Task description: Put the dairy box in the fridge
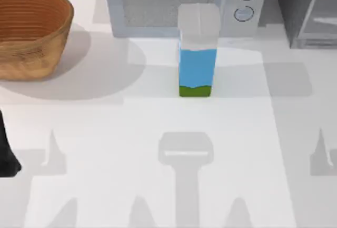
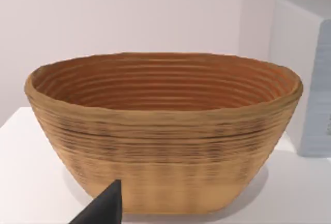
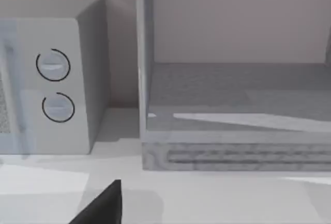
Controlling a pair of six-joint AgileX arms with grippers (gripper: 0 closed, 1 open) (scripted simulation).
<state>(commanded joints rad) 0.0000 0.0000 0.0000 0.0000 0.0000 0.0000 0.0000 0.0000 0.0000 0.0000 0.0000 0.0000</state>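
Observation:
The dairy box (image 1: 197,54) stands upright in the middle of the table, just in front of the microwave. It has a white folded top, a blue body and a green band at its base. The fridge (image 1: 305,12) sits at the back right corner, dark grey with a lighter framed panel. In the right wrist view the fridge (image 3: 232,105) faces me, and a grey inner floor shows behind its frame. A dark part of my left arm (image 1: 8,154) sits at the table's left edge, well away from the box. A dark tip of my left gripper (image 2: 103,208) points at the basket. A dark tip of my right gripper (image 3: 103,206) points toward the fridge.
A woven basket (image 1: 31,33) (image 2: 165,131) stands at the back left. A light grey microwave (image 1: 179,7) (image 3: 51,84) with two round knobs stands along the back, between basket and fridge. The white table (image 1: 158,186) has open room in front of the box.

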